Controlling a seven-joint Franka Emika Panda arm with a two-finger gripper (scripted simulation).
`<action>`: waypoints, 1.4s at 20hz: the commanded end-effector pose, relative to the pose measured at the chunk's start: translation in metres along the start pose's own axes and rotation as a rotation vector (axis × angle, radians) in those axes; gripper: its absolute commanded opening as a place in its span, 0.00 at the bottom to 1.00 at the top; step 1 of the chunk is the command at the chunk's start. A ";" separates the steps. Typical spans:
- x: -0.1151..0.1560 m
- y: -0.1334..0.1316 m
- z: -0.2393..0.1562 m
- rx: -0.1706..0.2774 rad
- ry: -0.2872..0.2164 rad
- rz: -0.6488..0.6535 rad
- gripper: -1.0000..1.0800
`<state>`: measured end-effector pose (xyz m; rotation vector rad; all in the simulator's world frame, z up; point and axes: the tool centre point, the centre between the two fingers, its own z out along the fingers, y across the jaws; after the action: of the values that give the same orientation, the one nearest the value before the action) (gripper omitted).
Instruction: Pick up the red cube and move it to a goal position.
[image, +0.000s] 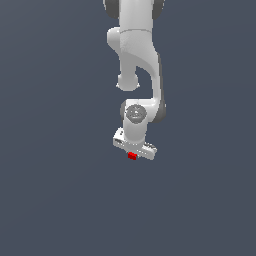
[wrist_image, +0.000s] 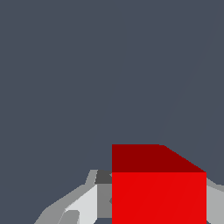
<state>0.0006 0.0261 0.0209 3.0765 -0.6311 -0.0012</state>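
A flat, uniform slate-grey ground fills both pictures; no edge, marker or other object is shown on it.

In the exterior view, the white arm (image: 135, 60) is seen reaching down from the top of the picture, with the gripper (image: 133, 153) pointed downward. The red cube (image: 132, 156) is seen as a small red patch directly under the gripper's white crossbar, in line with its middle. Whether the cube is lifted off the ground or resting on it cannot be told from this view, since no shadow or gap is rendered.

In the wrist view, the red cube (wrist_image: 158, 192) is shown very close to the camera, with pale grey fingers (wrist_image: 83, 205) flanking it on either side. The jaws appear to be closed against the cube's sides, though the contact faces themselves are hidden behind the cube.

The grasp is therefore judged to be made. No goal marker is visible in either picture, so how much of the carry remains cannot be read. The transport to the goal position is judged to be left.
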 end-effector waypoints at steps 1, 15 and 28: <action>0.000 0.000 -0.004 0.000 0.001 0.000 0.00; -0.002 -0.002 -0.094 0.001 0.001 0.000 0.00; -0.005 -0.004 -0.248 0.001 0.001 0.001 0.00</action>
<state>-0.0013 0.0317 0.2511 3.0773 -0.6321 0.0009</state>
